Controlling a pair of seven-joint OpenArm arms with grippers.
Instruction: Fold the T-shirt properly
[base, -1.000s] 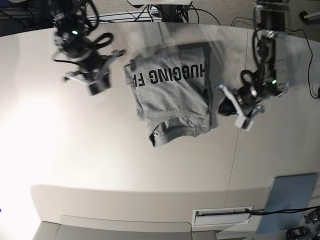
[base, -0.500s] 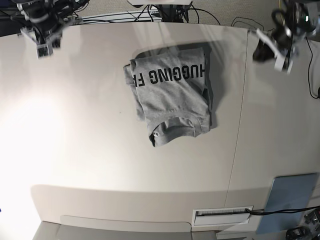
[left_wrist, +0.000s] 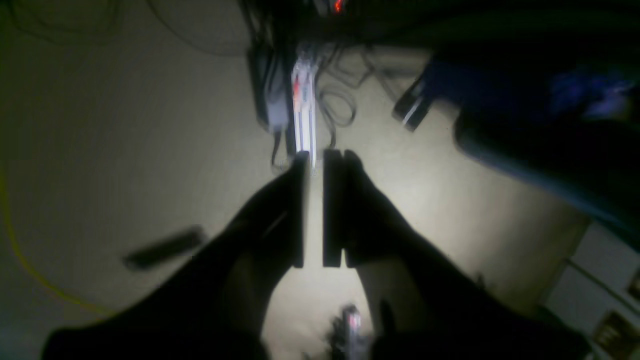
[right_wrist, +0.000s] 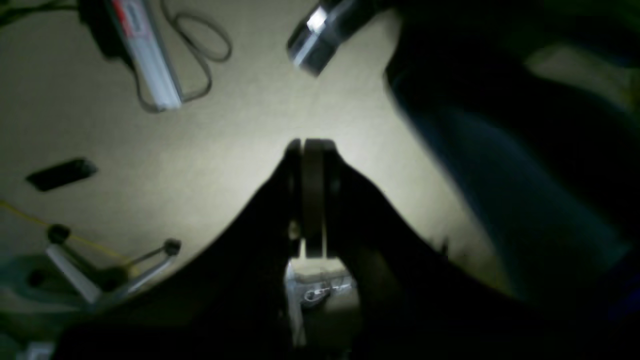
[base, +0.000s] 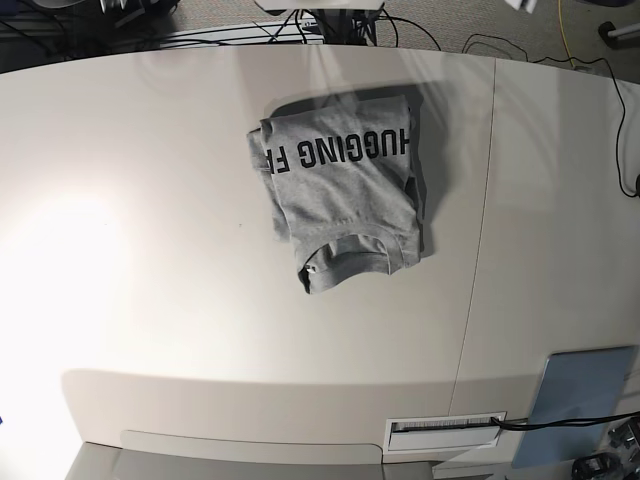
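Base view alone: folded T-shirt (base: 342, 195) on table (base: 150, 250).

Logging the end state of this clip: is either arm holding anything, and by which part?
Nothing is held. The left gripper shows an empty slit between its fingers, the right gripper is shut on nothing, and the T-shirt lies folded on the table.

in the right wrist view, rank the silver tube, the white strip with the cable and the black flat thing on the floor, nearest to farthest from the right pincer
Going by how they lie in that picture:
1. silver tube, just above the shut right pincer
2. white strip, upper left
3. black flat thing, far left
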